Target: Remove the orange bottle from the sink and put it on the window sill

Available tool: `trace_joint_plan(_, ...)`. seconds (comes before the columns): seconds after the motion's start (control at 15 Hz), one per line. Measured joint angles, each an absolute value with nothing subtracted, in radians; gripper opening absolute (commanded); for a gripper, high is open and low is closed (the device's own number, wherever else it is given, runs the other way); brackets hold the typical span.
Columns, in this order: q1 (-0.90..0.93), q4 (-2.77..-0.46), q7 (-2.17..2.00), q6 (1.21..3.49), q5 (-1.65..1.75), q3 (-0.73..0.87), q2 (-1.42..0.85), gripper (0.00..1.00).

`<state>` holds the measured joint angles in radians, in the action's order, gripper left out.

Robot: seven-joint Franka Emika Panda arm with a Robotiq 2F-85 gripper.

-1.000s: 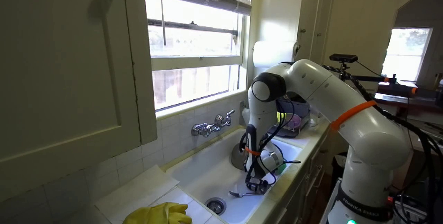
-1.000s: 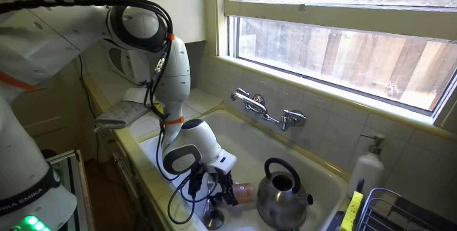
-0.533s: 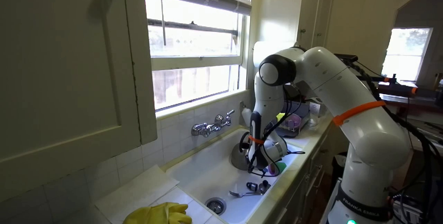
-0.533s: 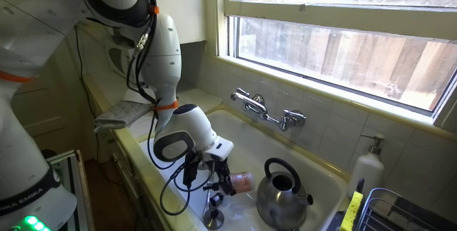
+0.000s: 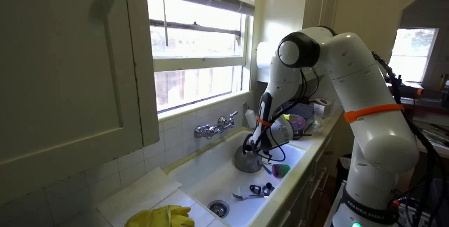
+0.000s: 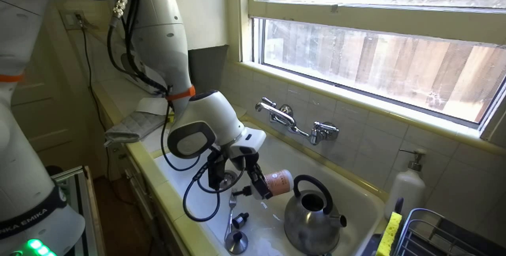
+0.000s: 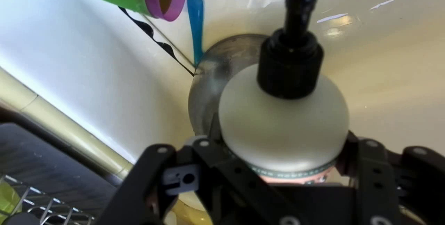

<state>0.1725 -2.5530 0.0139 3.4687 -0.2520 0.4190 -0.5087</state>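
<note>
The orange bottle (image 6: 280, 182) has an orange label, a pale shoulder and a black pump top (image 6: 241, 191). My gripper (image 6: 262, 186) is shut on its body and holds it tilted above the sink (image 6: 272, 145), just beside the kettle handle. In the wrist view the bottle (image 7: 283, 124) sits between the two fingers, pump pointing away from the gripper. In an exterior view the arm hides bottle and gripper over the sink (image 5: 196, 178). The white window sill (image 6: 355, 95) runs along the window foot behind the taps; it also shows in an exterior view (image 5: 200, 105).
A steel kettle (image 6: 312, 224) stands in the sink near the bottle. Chrome taps (image 6: 290, 121) stick out below the sill. A fork (image 5: 247, 197), small dark pieces and a green-purple cup (image 5: 280, 171) lie in the sink. A soap dispenser (image 6: 406, 188) and dish rack (image 6: 419, 232) stand beside it.
The arm has raised the gripped bottle from low in the sink. The small dark pieces and the cup are uncovered.
</note>
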Motion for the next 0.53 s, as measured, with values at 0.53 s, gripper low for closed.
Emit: trace_joint_plan(0.53,0.491,-2.523,0.177,3.181,-0.248,0.784,-0.394,0.70)
